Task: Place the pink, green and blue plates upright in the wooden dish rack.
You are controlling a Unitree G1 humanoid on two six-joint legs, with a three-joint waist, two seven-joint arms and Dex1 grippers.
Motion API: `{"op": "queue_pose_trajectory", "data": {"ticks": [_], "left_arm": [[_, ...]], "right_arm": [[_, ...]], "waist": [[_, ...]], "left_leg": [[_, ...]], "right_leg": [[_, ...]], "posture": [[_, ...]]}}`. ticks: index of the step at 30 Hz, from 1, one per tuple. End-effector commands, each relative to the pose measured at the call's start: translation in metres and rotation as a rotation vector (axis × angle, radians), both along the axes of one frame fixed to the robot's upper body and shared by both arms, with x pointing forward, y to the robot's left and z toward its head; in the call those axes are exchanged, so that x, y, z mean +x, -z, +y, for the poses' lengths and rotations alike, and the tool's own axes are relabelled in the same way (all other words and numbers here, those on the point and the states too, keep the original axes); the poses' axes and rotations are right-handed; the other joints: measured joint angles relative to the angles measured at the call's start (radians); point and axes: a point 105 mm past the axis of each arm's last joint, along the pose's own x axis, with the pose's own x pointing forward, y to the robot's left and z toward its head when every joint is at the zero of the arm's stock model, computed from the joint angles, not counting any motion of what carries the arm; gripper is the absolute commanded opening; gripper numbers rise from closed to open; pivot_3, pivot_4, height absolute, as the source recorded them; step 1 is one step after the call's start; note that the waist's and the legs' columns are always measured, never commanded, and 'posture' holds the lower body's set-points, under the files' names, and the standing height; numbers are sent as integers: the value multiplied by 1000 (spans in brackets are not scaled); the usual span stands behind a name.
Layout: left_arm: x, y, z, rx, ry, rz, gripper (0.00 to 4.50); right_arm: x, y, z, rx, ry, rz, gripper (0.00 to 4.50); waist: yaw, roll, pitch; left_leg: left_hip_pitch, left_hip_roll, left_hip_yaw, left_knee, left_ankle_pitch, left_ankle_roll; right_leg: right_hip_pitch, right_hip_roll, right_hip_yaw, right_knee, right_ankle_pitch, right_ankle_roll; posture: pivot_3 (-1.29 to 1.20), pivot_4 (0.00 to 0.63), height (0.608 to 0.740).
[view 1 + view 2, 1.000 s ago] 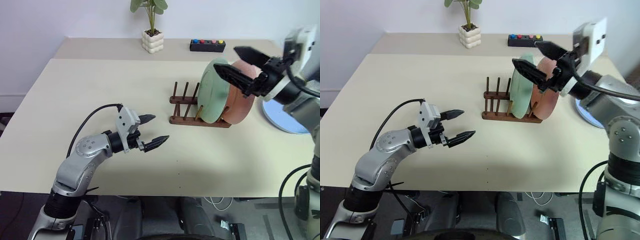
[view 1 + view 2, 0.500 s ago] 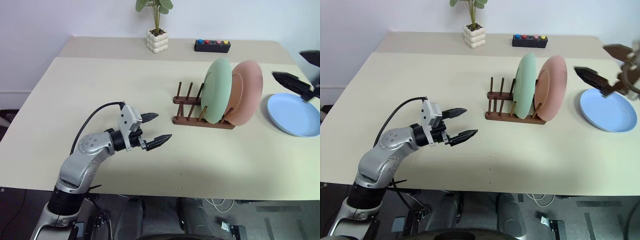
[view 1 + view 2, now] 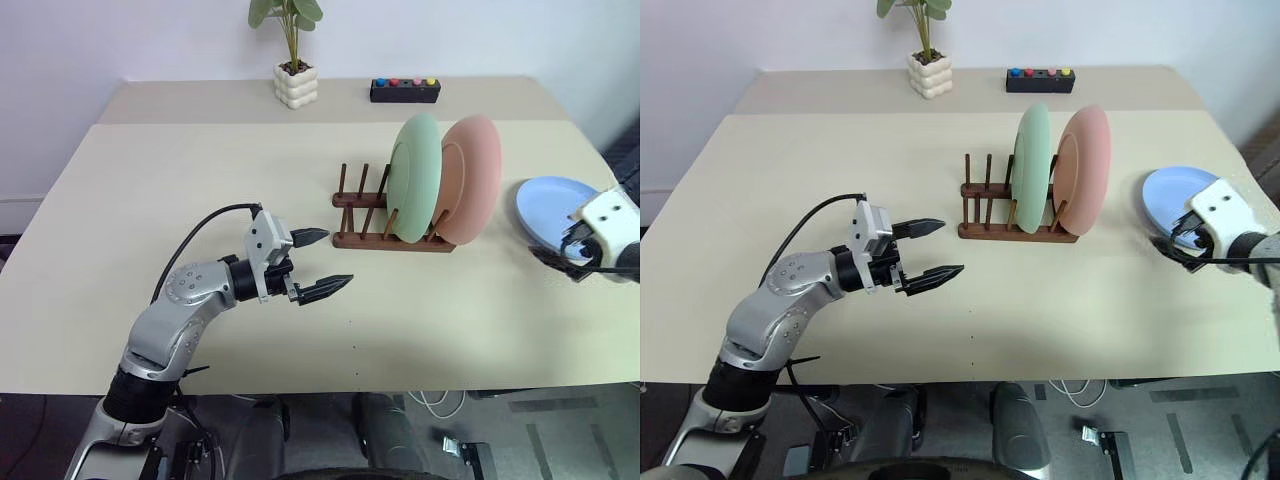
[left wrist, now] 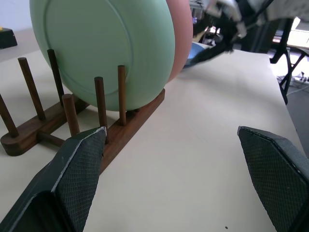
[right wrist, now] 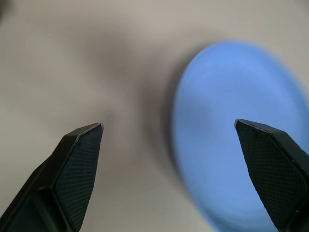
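Observation:
The green plate point(image 3: 415, 178) and the pink plate point(image 3: 480, 180) stand upright side by side at the right end of the wooden dish rack point(image 3: 352, 238). The rack's left pegs are bare. To the right of the rack, the blue plate point(image 3: 545, 203) lies flat on the table. My right gripper point(image 3: 1175, 238) hovers low at the blue plate's near edge, open; its wrist view shows the blue plate point(image 5: 236, 125) between the spread fingers. My left gripper point(image 3: 338, 259) is open above the table, left of and nearer than the rack, pointing toward it and holding nothing.
A potted plant point(image 3: 292, 80) and a black box with coloured buttons point(image 3: 404, 90) stand at the back of the beige table point(image 3: 200, 180). The table's near edge runs well below both grippers in the view.
My right gripper has swung down and to the right, from in front of the racked plates to the blue plate's near edge. The left gripper has stayed put. The view has shifted slightly.

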Motion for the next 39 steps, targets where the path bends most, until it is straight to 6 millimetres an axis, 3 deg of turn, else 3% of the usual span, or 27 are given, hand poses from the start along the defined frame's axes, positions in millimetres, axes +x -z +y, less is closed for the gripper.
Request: {"op": "queue_pose_trajectory", "data": {"ticks": [1,3,6,11,13,16,18,21,25,28,31,32,35,37,39], "left_arm": [[-4,-9,1,-14,-1,-46,4500],[-4,-9,2,-14,-3,-46,4500],[-6,-9,4,-11,-8,-49,4500],[-7,-10,5,-12,-11,-47,4500],[-7,-10,5,-13,-10,-43,4500],[-7,-10,5,-11,-9,-43,4500],[-7,-9,5,-8,-10,-44,4500],[-7,-9,6,-4,-9,-42,4500],[-5,-8,4,-3,-6,-41,4500],[-3,-8,3,-5,-7,-44,4500],[0,-7,3,0,-14,-52,4500],[0,-7,3,1,-16,-54,4500],[4,-6,7,2,-44,-59,4500],[5,-5,12,3,-65,-55,4500],[6,-3,19,9,-93,-53,4500]], "right_arm": [[13,-1,-11,-40,36,-27,4449],[18,7,-14,-47,48,-16,4449],[25,12,-21,-82,73,-14,3595],[28,13,-22,-85,65,-27,1178],[28,13,-22,-92,65,-36,20],[29,5,-21,-118,58,-79,20],[31,-16,-23,-160,72,-175,20],[35,-71,-22,-262,103,-422,20],[29,-163,24,-271,22,-813,20],[17,-204,74,-272,-136,-1005,20],[5,-224,132,-211,-346,-1116,20],[2,-226,141,-195,-380,-1129,20],[-19,-232,198,-29,-640,-1167,20],[-42,-231,239,218,-859,-1115,20],[-58,-232,265,506,-989,-1019,20]], "waist": [[0,0,0],[-1,0,0],[-1,0,0],[2,0,0],[0,0,0],[-1,0,0],[-1,0,0],[-1,3,1],[-4,6,1],[-4,6,1],[-1,5,1],[-1,5,1],[2,4,1],[0,5,1],[-2,5,1]], "left_leg": [[0,0,0,0,0,0],[0,0,0,0,0,0],[0,0,0,0,0,0],[0,0,0,0,0,0],[0,0,0,0,0,0],[1,0,0,0,0,0],[1,0,0,0,0,0],[0,0,0,0,0,0],[0,0,0,-1,0,0],[1,0,0,-1,0,0],[1,0,-1,0,0,0],[0,0,-1,0,0,0],[0,0,-2,1,0,0],[0,0,-2,0,0,0],[0,0,-3,0,0,0]], "right_leg": [[0,0,0,0,0,0],[0,0,0,0,0,0],[0,0,0,0,0,0],[1,0,0,0,0,0],[1,0,0,0,0,1],[1,0,0,0,0,1],[1,0,0,0,0,1],[1,0,0,1,1,1],[-1,0,1,1,1,1],[-1,1,1,2,1,1],[0,1,0,2,1,2],[0,0,0,2,1,2],[0,0,0,1,1,1],[0,0,0,1,1,2],[0,0,-1,2,1,2]], "posture": [[0,150,730],[0,150,730],[0,150,730],[0,150,730],[0,150,730],[0,150,730],[0,150,730],[0,150,730],[0,150,730],[0,150,730],[0,150,730],[0,150,730],[0,150,730],[0,150,730],[0,150,730]]}}
